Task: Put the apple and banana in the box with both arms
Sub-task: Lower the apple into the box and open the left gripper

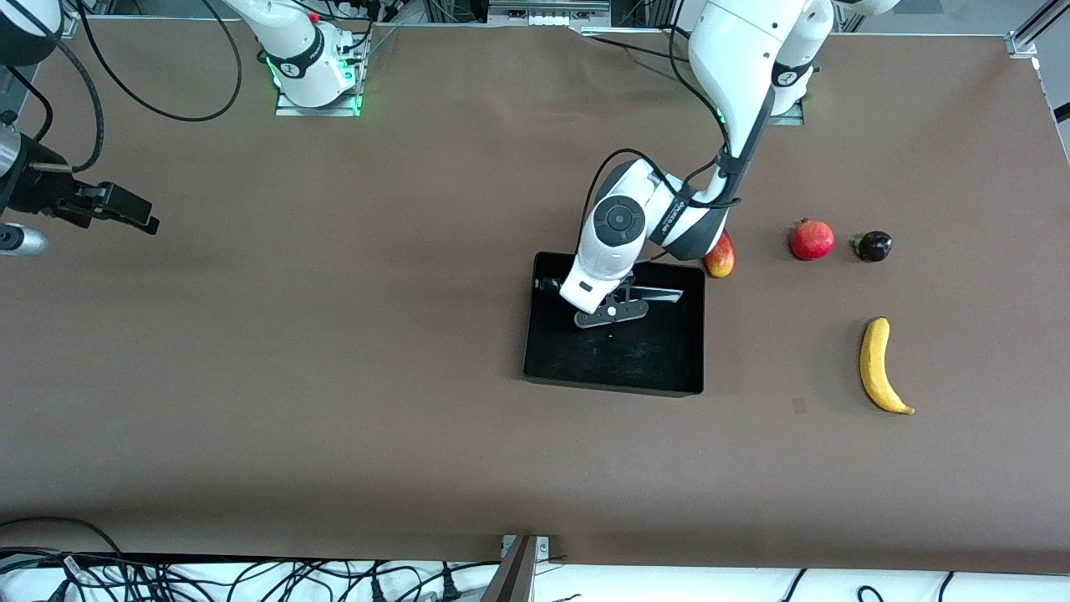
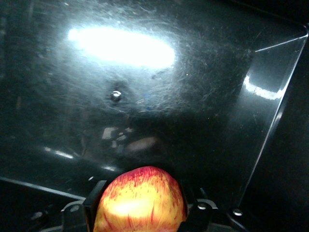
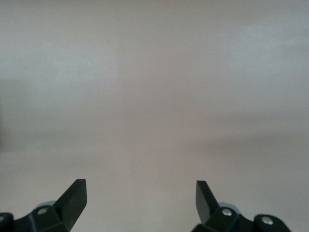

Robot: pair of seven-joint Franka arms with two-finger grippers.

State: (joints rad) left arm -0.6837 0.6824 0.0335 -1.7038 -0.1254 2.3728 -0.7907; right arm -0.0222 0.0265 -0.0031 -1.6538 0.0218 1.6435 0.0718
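Brown table (image 1: 334, 376), box (image 1: 614, 380), banana (image 1: 878, 365) (other fruits)

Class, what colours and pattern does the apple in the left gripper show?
Red streaks over yellow on the apple, seen best in the left wrist view.

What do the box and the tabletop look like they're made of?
The box looks like glossy black plastic: its floor mirrors the overhead light and shows fine scratches. The table seems covered in a matte brown sheet, perhaps felt or laminate; it shows no glare.
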